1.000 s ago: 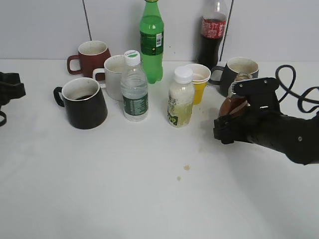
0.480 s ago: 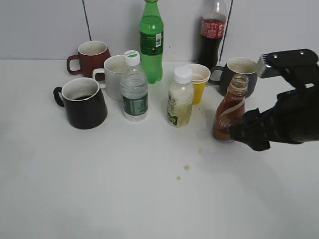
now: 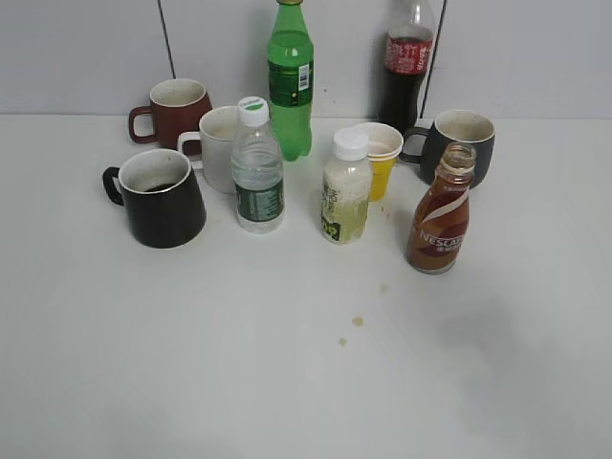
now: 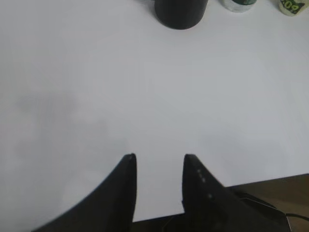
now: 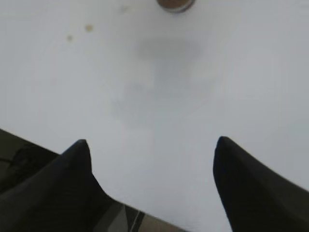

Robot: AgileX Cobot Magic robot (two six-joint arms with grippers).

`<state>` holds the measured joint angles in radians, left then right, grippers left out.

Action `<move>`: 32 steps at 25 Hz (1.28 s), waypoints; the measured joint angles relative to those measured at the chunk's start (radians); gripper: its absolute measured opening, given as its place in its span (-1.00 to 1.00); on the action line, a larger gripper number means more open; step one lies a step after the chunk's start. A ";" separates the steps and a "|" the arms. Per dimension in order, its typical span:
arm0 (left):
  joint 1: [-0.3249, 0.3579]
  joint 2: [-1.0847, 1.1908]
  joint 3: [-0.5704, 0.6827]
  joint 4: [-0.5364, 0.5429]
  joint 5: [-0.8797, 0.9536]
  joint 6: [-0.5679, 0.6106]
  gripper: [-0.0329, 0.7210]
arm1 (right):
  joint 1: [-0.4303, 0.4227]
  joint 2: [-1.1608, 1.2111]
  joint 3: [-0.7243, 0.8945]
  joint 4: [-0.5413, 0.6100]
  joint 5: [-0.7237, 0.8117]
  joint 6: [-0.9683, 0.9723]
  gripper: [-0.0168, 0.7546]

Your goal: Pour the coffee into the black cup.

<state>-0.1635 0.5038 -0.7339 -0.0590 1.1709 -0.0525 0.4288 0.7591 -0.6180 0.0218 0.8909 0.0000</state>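
The coffee bottle [image 3: 441,215] stands upright and uncapped on the white table [image 3: 287,363], right of centre; its base shows at the top of the right wrist view [image 5: 176,4]. The glossy black cup [image 3: 159,197] stands at the left with dark liquid inside; its base shows in the left wrist view [image 4: 180,12]. Neither arm shows in the exterior view. My left gripper [image 4: 158,157] is open and empty above the table near its front edge. My right gripper [image 5: 152,142] is open wide and empty, well back from the bottle.
Behind stand a maroon mug [image 3: 174,107], a white mug [image 3: 216,145], a water bottle [image 3: 257,167], a green bottle [image 3: 291,78], a pale drink bottle [image 3: 347,187], a yellow cup [image 3: 381,158], a cola bottle [image 3: 406,62] and a dark grey mug [image 3: 459,139]. Small brown drips [image 3: 358,321] mark the table.
My right gripper let go of the coffee bottle, which now stands upright, and the right arm withdrew out of the exterior view. The left arm also left that view.
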 joint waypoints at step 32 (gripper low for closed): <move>0.000 -0.279 0.198 0.065 -0.115 0.000 -0.24 | 0.000 -0.769 0.110 -0.030 0.150 0.018 0.56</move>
<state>-0.1635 0.2252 -0.5356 0.0057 1.0555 -0.0525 0.4288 -0.0096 -0.5078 -0.0080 1.0412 0.0182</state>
